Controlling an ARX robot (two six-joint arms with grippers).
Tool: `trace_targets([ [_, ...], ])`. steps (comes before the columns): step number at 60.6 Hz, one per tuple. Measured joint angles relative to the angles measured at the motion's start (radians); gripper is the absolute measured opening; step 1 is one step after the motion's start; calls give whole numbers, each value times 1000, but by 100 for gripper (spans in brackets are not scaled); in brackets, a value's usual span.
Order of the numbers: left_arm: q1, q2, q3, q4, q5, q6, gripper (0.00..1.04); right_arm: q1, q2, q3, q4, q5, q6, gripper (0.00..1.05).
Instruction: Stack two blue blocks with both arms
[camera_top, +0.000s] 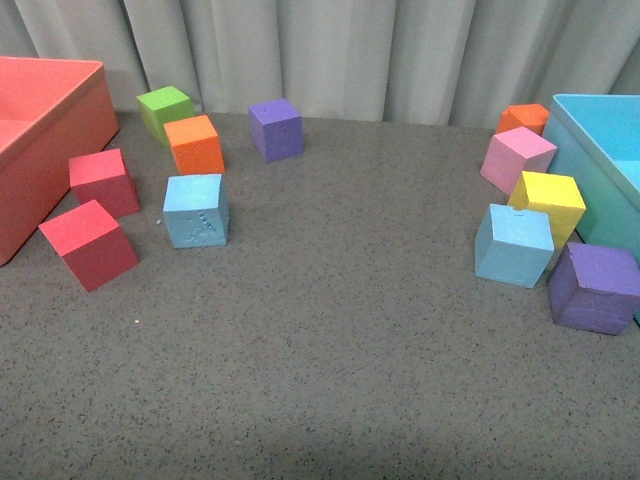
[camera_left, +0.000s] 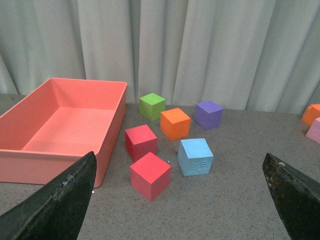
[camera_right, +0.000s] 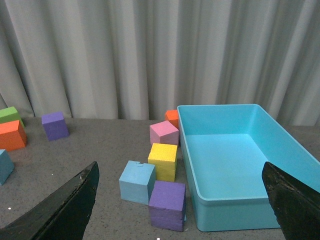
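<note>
Bins bracket the grey table (camera_top: 350, 330) on my front feed, and neither arm shows there. At the far left is the coral-red bin (camera_top: 50, 110), with two red cubes (camera_top: 103, 181) (camera_top: 88, 243) just beside its wall. Behind them sit a green cube (camera_top: 165, 112) and an orange cube (camera_top: 194, 143). The embossed blue block (camera_top: 196, 210) rests flat just in front of that orange cube, its marked face turned toward me, and a purple cube (camera_top: 275, 128) stands apart near the curtain. The middle of the table separates this group from the right one. There a second orange cube (camera_top: 524, 119), a pink cube (camera_top: 517, 158) and a yellow cube (camera_top: 548, 203) run along the turquoise bin (camera_top: 600, 150). The plain blue block (camera_top: 514, 244) sits close against the yellow cube, with another purple cube (camera_top: 595, 287) just beside it; I cannot tell whether they touch. On the left wrist feed, the left claw (camera_left: 178, 154) is spread wide, its two dark fingers (camera_left: 60, 200) at the lower corners of the picture. It grips nothing and touches nothing, and the embossed blue block (camera_left: 195, 157) lies ahead between the fingers, well clear of them. On the right wrist feed, the right claw (camera_right: 180, 163) is likewise spread wide and empty. Its fingers (camera_right: 65, 205) are clear of everything, and the plain blue block (camera_right: 137, 181) lies ahead of it.
</note>
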Motion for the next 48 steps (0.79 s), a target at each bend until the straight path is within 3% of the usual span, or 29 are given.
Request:
trace_targets([
  [48,0,0,0,0,0,0,98,0,0,0,0,0,0,95],
])
